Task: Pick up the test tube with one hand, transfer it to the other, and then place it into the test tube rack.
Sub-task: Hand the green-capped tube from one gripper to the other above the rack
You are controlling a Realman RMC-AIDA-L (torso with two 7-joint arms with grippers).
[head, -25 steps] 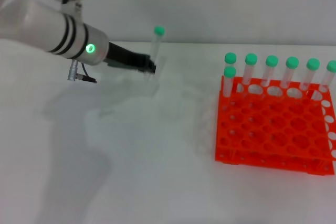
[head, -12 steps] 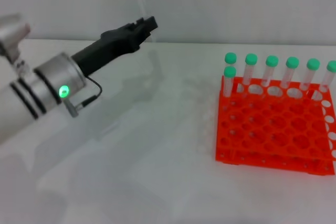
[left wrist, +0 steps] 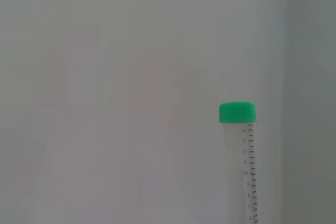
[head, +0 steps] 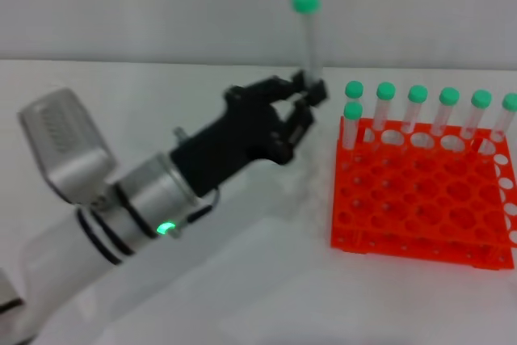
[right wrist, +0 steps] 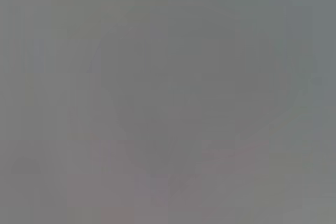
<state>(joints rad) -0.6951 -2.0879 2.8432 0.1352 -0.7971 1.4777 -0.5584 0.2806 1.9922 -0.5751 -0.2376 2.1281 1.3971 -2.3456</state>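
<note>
a: step in hand?

b: pickup done, handover not yet begun. left gripper clamped on the lower part of the tube, held upright in the air, green cap on top, well clear of the desk. in the left wrist view only the cap and the graduated upper part of the tube, against a blank wall.

a: where over the desk?

b: toward the far edge, around the middle, just beside the far-left corner of the rack, which sits by the right edge.

a: right gripper?

b: nowhere in the head view; right wrist view a grey blank. no telling whether fingers apart or together.

a: next move?

b: probably bringing the right gripper in to take the tube on the bare stretch above the left fingers, below the cap. needs a firm hold there before letting go on the left, and the tube kept upright throughout.

a: anything around, anything in the way?

b: seven capped tubes standing already in the rack, six along its far row and one more in the far-left corner, just in front. plenty of free holes nearer. worth watching: held tube close to that corner pair, so a sideways swing could knock the caps.
</note>
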